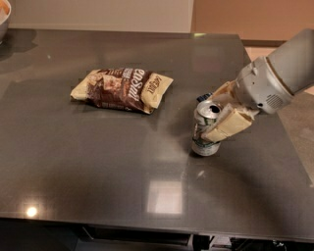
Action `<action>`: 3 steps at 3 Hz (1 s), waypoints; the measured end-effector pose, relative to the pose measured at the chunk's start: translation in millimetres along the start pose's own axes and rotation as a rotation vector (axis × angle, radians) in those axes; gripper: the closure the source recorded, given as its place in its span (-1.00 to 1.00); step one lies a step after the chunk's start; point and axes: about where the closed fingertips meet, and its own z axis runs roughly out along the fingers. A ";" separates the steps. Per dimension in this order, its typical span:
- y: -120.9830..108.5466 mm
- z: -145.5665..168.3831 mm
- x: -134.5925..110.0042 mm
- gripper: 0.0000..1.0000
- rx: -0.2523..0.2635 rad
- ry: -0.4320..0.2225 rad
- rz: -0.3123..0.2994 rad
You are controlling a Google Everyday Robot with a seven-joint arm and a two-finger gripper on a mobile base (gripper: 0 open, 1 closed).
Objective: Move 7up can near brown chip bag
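The 7up can [204, 131] is held upright just above the dark grey table [98, 171], right of centre. It is silver-white with green lettering and a shiny open top. My gripper [212, 115] reaches in from the right, and its cream fingers [226, 126] are shut on the can from both sides. The brown chip bag [123, 88] lies flat to the left of the can, a short gap away, dark brown in the middle with cream ends.
A small dark blue flat packet [202, 96] peeks out just behind the can and gripper. The rim of a bowl [4, 14] shows at the far left corner. The table's right edge [294, 147] runs under my arm.
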 end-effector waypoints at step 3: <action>-60.3 40.8 -43.1 1.00 0.015 -0.087 0.050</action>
